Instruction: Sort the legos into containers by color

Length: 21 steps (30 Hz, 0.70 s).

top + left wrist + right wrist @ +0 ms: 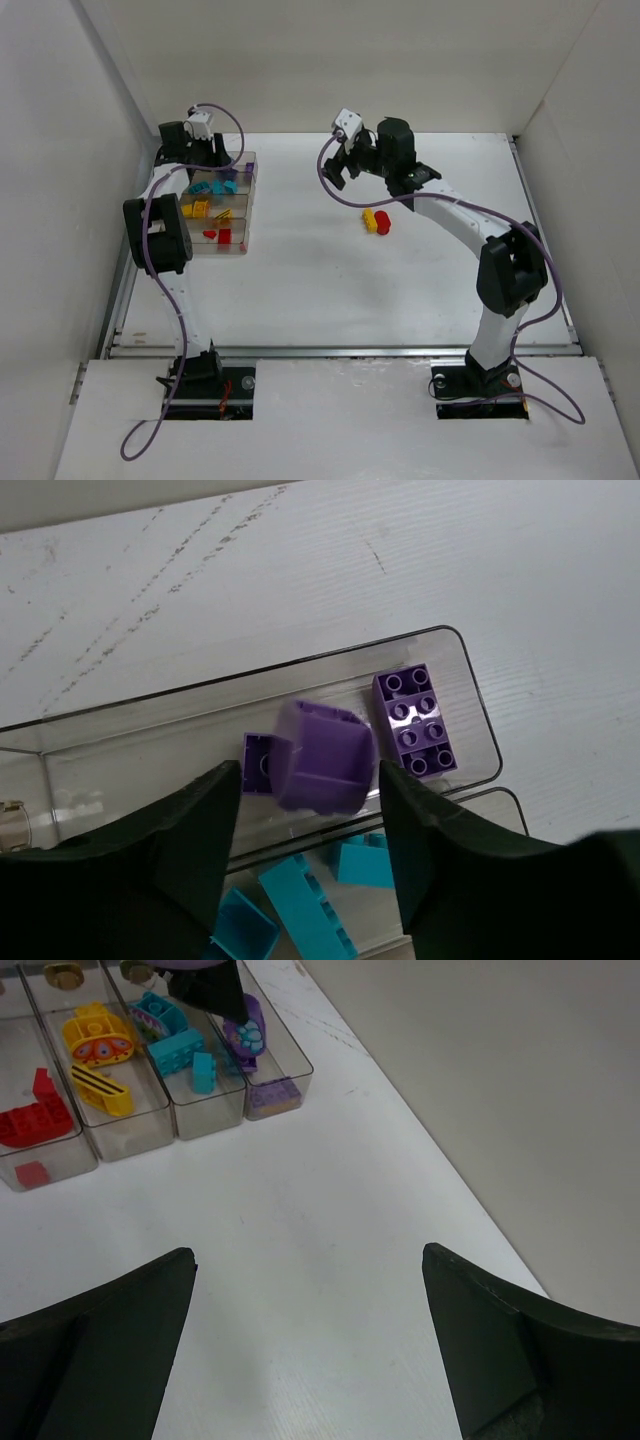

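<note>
The containers are four separate clear boxes side by side at the left. From far to near they hold purple [249, 168], cyan [218, 186], yellow [200, 208] and red [224, 236] legos. My left gripper [308, 770] hangs open over the purple box. A blurred purple brick [325, 758] is loose between its fingers, with a gap on the left side. Below lie a flat purple brick [418, 723] and cyan bricks [305, 900]. My right gripper [308, 1253] is open and empty above bare table. A yellow brick [369, 219] and a red brick [383, 222] lie together mid-table.
White walls close in the table on the left, back and right. The boxes sit far left in the right wrist view, with the left gripper [210, 985] over their far end. A metal rail [340, 350] runs along the table's near edge.
</note>
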Each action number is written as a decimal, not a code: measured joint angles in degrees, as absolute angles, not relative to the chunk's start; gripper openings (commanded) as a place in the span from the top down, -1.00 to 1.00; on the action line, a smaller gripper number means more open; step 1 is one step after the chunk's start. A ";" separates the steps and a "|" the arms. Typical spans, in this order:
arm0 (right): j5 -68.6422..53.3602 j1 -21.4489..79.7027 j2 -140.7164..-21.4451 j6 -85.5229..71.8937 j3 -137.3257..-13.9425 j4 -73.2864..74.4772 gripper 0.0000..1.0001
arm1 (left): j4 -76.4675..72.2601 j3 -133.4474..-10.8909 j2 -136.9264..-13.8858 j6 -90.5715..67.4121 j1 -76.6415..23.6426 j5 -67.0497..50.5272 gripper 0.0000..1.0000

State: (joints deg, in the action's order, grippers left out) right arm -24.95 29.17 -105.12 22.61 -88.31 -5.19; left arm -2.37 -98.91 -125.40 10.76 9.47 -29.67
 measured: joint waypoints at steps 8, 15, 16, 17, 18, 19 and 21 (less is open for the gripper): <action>-23.31 29.17 -105.14 19.70 -89.56 -5.34 -1.00 | -2.44 -99.74 -125.93 10.20 9.50 -30.39 -0.45; -12.95 29.06 -104.99 18.17 -90.28 -5.58 -1.00 | 0.78 -100.14 -119.11 11.75 8.86 -28.16 -0.45; -10.44 28.95 -104.79 18.20 -90.28 -5.52 -1.00 | 1.80 -100.68 -117.69 12.60 8.58 -27.49 -0.45; -7.79 28.88 -104.49 18.20 -90.28 -5.54 -1.00 | 2.76 -101.38 -116.16 13.56 8.12 -26.89 -0.45; -5.08 28.84 -103.98 18.20 -90.21 -5.54 -1.00 | 3.70 -101.95 -114.61 14.55 7.49 -26.37 -0.45; -2.37 28.82 -103.28 18.13 -90.00 -5.54 -1.00 | 4.71 -102.37 -112.99 15.53 6.70 -25.98 -0.45; 3.20 28.45 -101.32 17.26 -89.30 -5.52 -1.00 | 6.85 -102.54 -109.27 17.89 4.56 -25.21 -0.45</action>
State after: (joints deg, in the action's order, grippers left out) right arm 3.20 28.45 -101.32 17.26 -89.30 -5.52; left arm 6.85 -102.54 -109.27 17.89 4.56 -25.21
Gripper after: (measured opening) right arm 0.999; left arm 0.724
